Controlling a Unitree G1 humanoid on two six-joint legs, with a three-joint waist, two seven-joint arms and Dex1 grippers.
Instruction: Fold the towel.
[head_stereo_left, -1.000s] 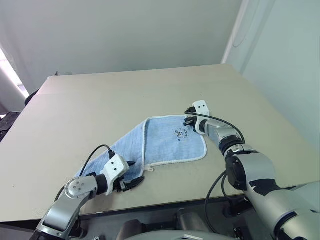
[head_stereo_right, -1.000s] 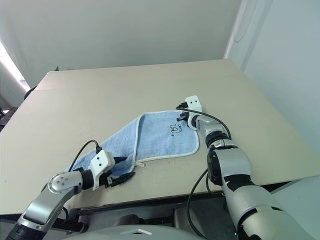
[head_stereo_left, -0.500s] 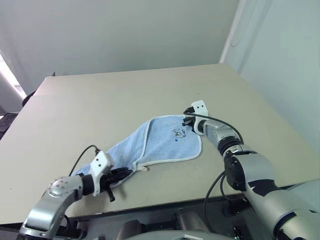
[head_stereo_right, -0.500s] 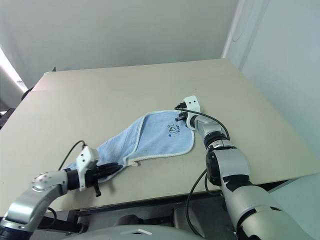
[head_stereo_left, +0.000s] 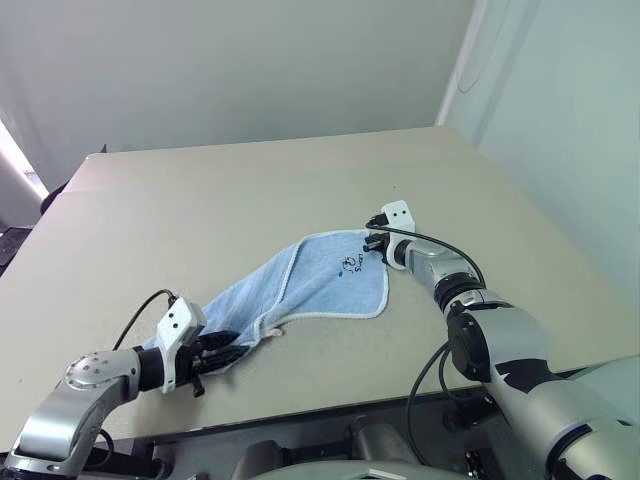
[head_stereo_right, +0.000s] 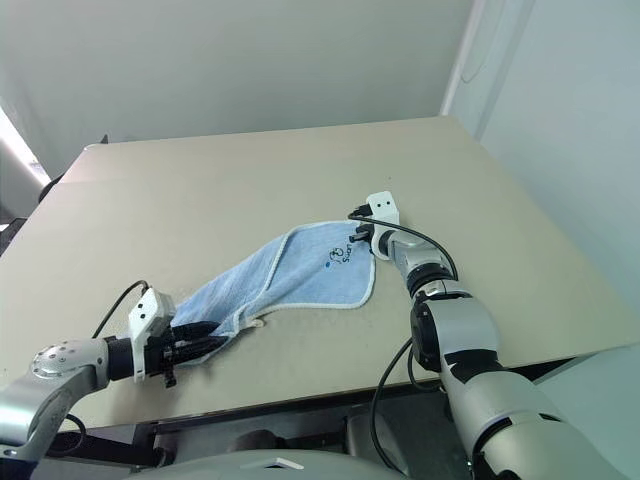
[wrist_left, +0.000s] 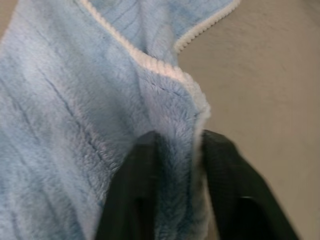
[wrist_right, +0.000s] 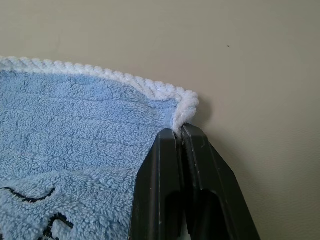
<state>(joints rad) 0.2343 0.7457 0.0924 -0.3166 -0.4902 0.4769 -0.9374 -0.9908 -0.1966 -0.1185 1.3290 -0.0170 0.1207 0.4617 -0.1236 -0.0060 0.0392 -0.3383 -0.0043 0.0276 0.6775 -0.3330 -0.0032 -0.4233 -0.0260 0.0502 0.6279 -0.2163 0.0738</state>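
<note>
The towel (head_stereo_left: 310, 285), light blue with white edging and a dark logo (head_stereo_left: 347, 266), lies stretched slantwise across the tan table (head_stereo_left: 250, 190). My right gripper (head_stereo_left: 374, 243) holds its far right corner, and in the right wrist view the fingers (wrist_right: 165, 165) are shut on the white edging of the towel (wrist_right: 75, 115). My left gripper (head_stereo_left: 222, 350) is at the near left end, close to the table's front edge. In the left wrist view a bunched fold of the towel (wrist_left: 75, 100) sits between its two black fingers (wrist_left: 135, 200) and touches both.
The table's front edge (head_stereo_left: 300, 405) runs just below the left gripper. A black cable (head_stereo_left: 140, 310) loops from the left wrist over the tabletop. Pale walls (head_stereo_left: 560, 120) stand behind and to the right of the table.
My left gripper has moved left and taken the towel's near end between its fingers. The towel has been drawn leftward into a narrower band. The right gripper has kept still.
</note>
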